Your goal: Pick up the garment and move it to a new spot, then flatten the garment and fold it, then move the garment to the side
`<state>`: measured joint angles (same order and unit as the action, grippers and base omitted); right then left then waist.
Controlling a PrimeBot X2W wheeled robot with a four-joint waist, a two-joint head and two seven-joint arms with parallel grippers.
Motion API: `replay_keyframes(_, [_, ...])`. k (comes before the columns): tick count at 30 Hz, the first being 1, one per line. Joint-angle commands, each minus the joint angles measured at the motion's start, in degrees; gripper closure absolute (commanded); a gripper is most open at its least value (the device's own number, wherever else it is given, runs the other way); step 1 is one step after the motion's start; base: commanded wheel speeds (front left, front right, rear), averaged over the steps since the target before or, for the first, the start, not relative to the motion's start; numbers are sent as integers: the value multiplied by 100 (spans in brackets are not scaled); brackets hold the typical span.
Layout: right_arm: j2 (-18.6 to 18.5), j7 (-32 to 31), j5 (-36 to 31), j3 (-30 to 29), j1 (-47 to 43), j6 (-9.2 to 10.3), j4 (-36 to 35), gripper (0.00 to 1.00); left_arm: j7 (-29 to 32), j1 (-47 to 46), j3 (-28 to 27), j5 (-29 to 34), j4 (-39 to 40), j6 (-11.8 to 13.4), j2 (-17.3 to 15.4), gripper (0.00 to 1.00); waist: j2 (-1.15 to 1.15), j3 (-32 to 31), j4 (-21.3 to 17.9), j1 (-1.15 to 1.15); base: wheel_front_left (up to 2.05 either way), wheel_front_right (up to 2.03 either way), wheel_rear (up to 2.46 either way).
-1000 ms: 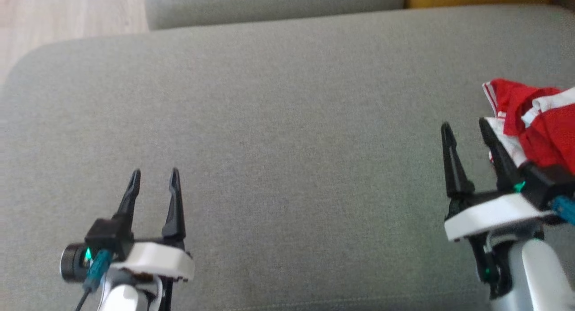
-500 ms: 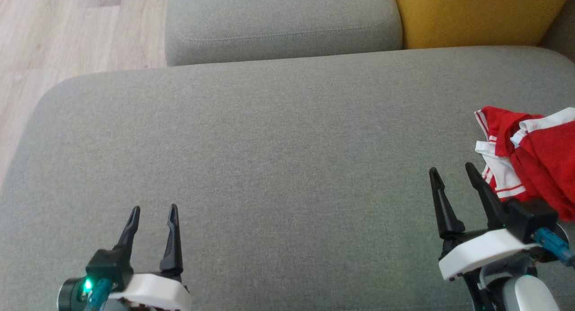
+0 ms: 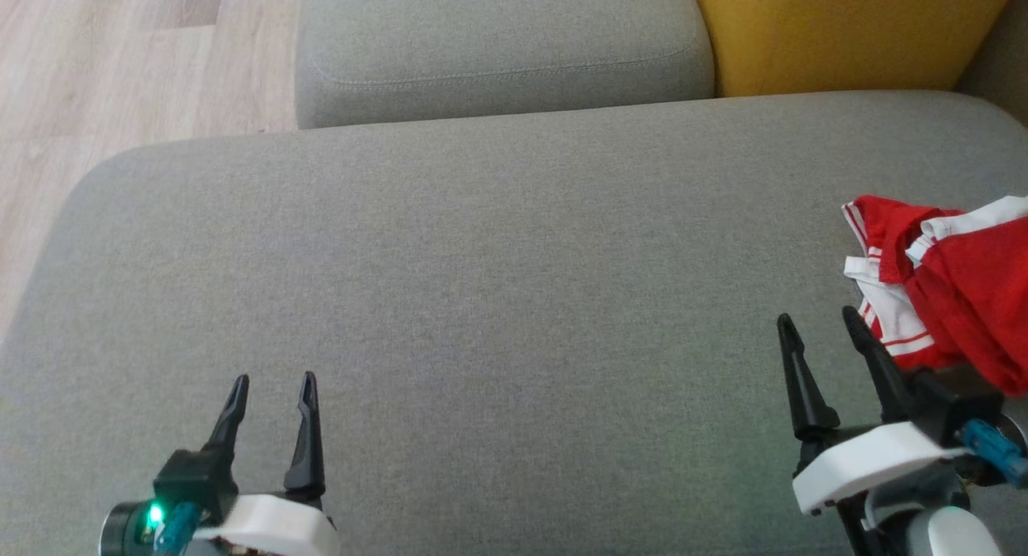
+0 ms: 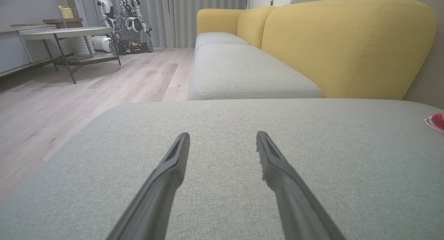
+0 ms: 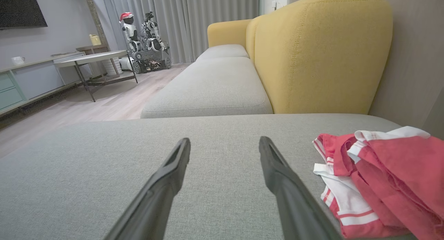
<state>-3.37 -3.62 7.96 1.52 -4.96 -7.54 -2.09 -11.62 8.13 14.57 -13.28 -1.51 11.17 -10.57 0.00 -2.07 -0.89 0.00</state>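
Note:
A crumpled red garment with white stripes lies at the right edge of the grey cushion; the right wrist view has the garment at its lower right. My right gripper is open with nothing between its fingers, just left of the garment and not touching it. Far to the left, near the cushion's front edge, my left gripper is open and holds nothing. A sliver of the garment shows at the right edge of the left wrist view.
A second grey seat cushion and a yellow backrest lie beyond. Wooden floor is at the upper left. A table and another robot stand far across the room.
The head camera has tilted, so the whole picture has shifted down and more of the sofa's back shows. Both grippers stay open; the right one is still beside the garment.

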Motion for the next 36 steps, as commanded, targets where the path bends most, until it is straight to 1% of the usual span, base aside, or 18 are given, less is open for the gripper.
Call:
replay_keyframes(1, [-5,-11,-46,102,172,5,-246,0,-1,-178,-163,26,233,36,-105,0,0,4,4,0,0,0,0])
replay_keyframes(35, [48,12,29,-3,118,5,-276,0,-9,-262,-50,-48,272,102,-201,0,0,87,123,0,0,0,0])
replay_keyframes(36, [70,0,13,-127,-36,0,-64,100,1,-2,145,1,36,92,-107,100,0,88,124,0,0,0,0])
